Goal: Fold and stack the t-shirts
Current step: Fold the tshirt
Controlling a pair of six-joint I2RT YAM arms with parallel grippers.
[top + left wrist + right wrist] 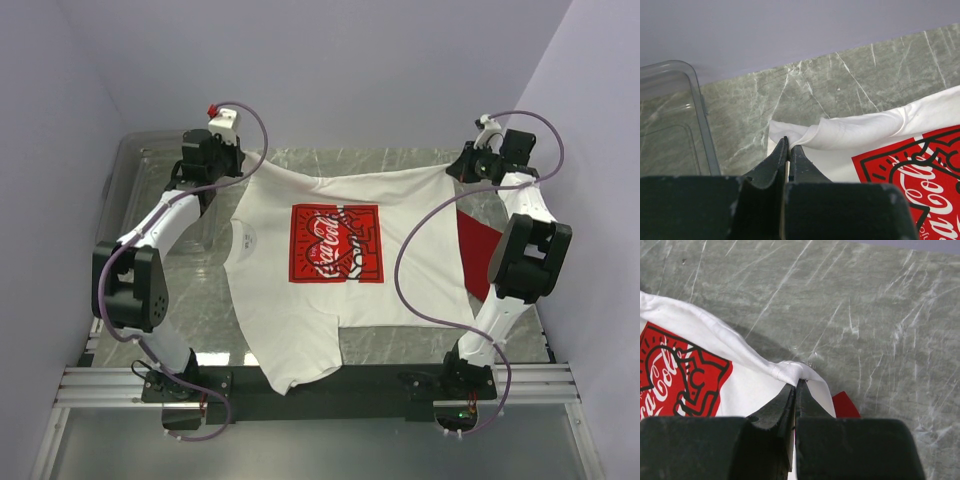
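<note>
The white t-shirt [300, 330] lies spread print-up on the marble table [205, 300], its nearest part drooping over the front edge. A plain red t-shirt [478, 250] shows at its right edge. At its far corners, the left gripper [788, 146] and right gripper [797, 385] each clamp white cloth, jaws pressed together. A clear bin [670, 115] sits beyond its left corner.

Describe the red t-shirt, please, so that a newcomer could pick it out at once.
On the green marble table spreads a big white t-shirt. Past its right edge, beside the right arm, the red t-shirt shows. It alone is plain, without a print.
</note>
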